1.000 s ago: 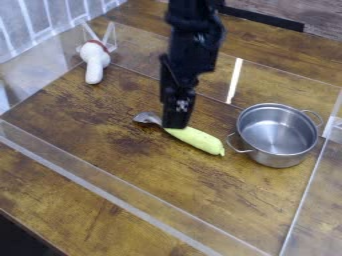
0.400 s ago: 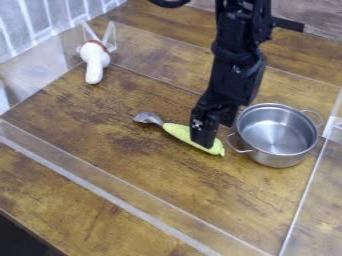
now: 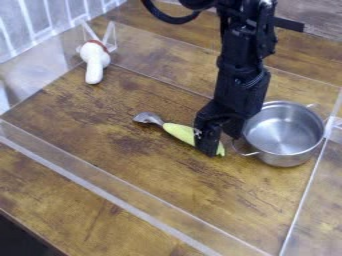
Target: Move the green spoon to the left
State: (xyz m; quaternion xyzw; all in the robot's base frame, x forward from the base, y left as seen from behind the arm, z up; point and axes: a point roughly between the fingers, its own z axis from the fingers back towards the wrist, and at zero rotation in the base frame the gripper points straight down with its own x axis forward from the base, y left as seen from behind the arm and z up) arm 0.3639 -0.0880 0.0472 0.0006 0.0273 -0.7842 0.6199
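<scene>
Camera view: one green spoon [image 3: 185, 134], one steel pot [image 3: 282, 133], one white object [image 3: 92, 62] on the desk [image 3: 94, 130].
Spoon is laid diagonally, bowl upper-left; the wide-open gripper [image 3: 210, 137] is set over its handle.

Yellow-green spoon [image 3: 185, 134], black hand [image 3: 210, 140], silver pot [image 3: 282, 134]
</scene>
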